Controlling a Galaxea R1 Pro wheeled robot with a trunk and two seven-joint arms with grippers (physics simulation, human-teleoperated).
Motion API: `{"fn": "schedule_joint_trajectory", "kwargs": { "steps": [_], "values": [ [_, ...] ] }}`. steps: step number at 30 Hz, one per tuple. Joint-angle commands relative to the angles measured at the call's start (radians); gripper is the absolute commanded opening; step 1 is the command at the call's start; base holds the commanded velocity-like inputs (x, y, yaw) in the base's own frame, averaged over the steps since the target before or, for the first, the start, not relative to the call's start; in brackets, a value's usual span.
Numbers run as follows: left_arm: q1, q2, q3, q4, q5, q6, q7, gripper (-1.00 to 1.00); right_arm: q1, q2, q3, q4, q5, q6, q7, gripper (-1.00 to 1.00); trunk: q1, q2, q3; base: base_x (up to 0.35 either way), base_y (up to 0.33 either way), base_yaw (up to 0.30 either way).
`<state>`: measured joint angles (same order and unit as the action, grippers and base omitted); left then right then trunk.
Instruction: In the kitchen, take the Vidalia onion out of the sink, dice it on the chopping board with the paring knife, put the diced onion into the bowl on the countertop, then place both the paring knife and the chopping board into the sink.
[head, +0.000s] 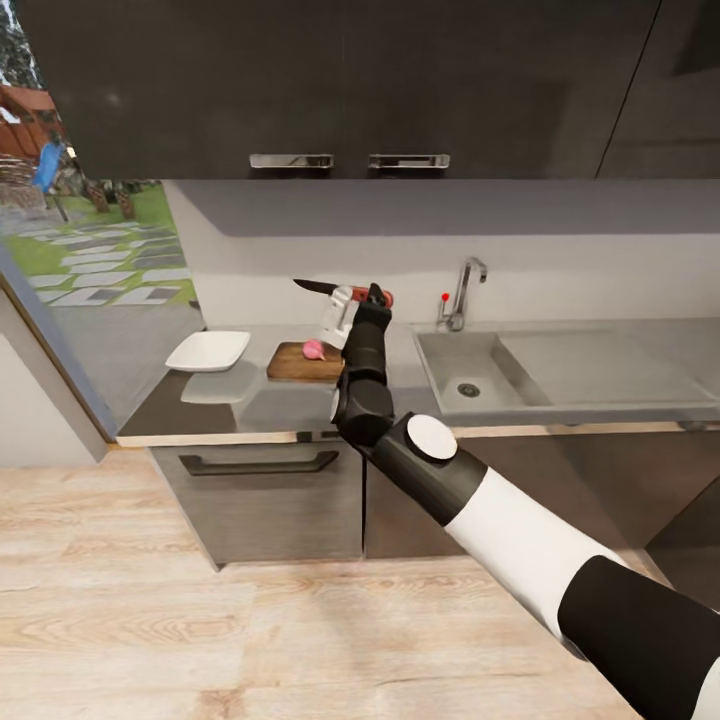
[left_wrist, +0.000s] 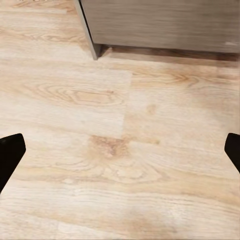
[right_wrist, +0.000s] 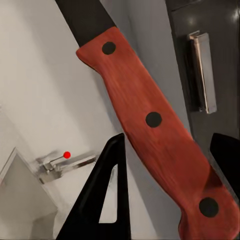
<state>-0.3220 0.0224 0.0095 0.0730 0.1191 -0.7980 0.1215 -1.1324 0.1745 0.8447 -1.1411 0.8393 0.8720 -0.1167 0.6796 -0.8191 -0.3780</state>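
Right gripper clamps the red-orange-handled, dark-bladed paring knife above the brown wooden chopping board — pink onion on it. Left gripper spread wide over wood floor — right wrist view shows three handle rivets.

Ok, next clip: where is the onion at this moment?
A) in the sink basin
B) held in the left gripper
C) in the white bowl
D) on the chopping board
D: the head view shows the pinkish onion resting on the chopping board, with the right gripper holding the paring knife above it.
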Motion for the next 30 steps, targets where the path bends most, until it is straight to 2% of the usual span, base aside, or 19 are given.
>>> {"fn": "schedule_joint_trajectory", "kwargs": {
  "steps": [1, 2, 6, 11, 13, 19, 24, 26, 30],
  "values": [
    [-0.002, 0.000, 0.001, 0.004, 0.004, -0.006, -0.002, 1.00, -0.001, 0.000, 0.006, -0.002, -0.018, 0.005, -0.016, -1.00, 0.000, -0.001, -0.001, 0.170, 0.000, 0.000],
    [-0.002, 0.000, 0.001, 0.004, 0.004, -0.006, -0.002, 1.00, -0.001, 0.000, 0.007, -0.003, -0.026, 0.005, -0.018, -1.00, 0.000, -0.001, -0.001, 0.178, 0.000, 0.000],
    [-0.002, 0.001, 0.001, 0.004, 0.005, -0.006, -0.001, 1.00, -0.001, 0.000, 0.009, -0.006, -0.105, 0.005, -0.040, -1.00, 0.000, -0.001, -0.001, 0.199, 0.000, 0.000],
    [-0.002, 0.001, 0.001, 0.004, 0.005, -0.005, 0.000, 1.00, 0.001, 0.000, 0.010, -0.006, -0.211, 0.003, -0.098, -1.00, 0.000, -0.001, -0.001, 0.247, 0.000, 0.000],
    [-0.002, 0.001, 0.001, 0.004, 0.005, -0.005, -0.001, 1.00, 0.002, 0.000, 0.011, 0.001, -0.241, 0.004, -0.114, -1.00, 0.000, -0.001, -0.001, 0.303, 0.000, 0.000],
    [-0.002, 0.001, 0.001, 0.004, 0.005, -0.006, -0.001, 1.00, 0.008, 0.000, 0.012, 0.009, -0.260, 0.001, -0.124, -1.00, 0.000, -0.001, -0.001, 0.320, 0.000, 0.000],
    [-0.002, 0.001, 0.001, 0.004, 0.005, -0.006, -0.002, 1.00, 0.026, 0.000, 0.032, 0.023, -0.268, -0.001, -0.125, -1.00, 0.000, -0.001, -0.001, 0.325, 0.000, 0.000],
    [-0.002, 0.001, 0.001, 0.004, 0.005, -0.006, -0.002, 1.00, 0.050, 0.000, 0.061, 0.047, -0.270, -0.004, -0.147, -1.00, 0.000, -0.001, -0.001, 0.326, 0.000, 0.000],
    [-0.002, 0.001, 0.000, 0.004, 0.005, -0.006, -0.002, 1.00, 0.062, 0.000, 0.135, 0.072, -0.277, -0.007, -0.239, -1.00, 0.000, -0.001, -0.001, 0.295, 0.000, 0.000]
  ]
}}
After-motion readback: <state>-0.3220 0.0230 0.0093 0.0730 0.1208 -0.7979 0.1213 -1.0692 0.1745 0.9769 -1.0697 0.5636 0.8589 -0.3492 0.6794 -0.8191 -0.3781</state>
